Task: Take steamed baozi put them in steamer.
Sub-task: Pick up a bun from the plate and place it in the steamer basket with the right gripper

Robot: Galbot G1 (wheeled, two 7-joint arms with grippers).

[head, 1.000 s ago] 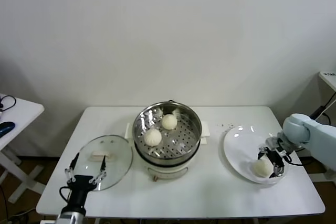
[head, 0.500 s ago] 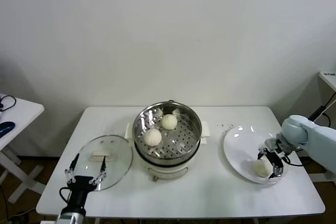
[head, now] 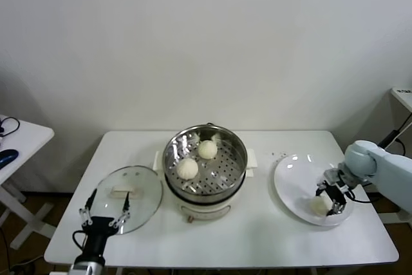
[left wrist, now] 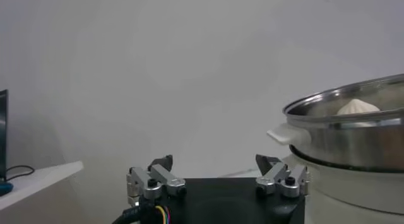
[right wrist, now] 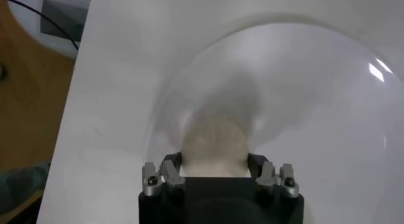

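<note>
Right hand: fingers wide, straddling baozi on plate; risk: soft bun squashed or slipping before steamer; left hand idle, open, near lid.

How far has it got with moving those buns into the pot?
Two baozi already sit in the steamer. The right gripper brackets another bun on the white plate, fingers on either side of it, not yet lifted. That one still needs carrying over. The left gripper waits open by the glass lid.
</note>
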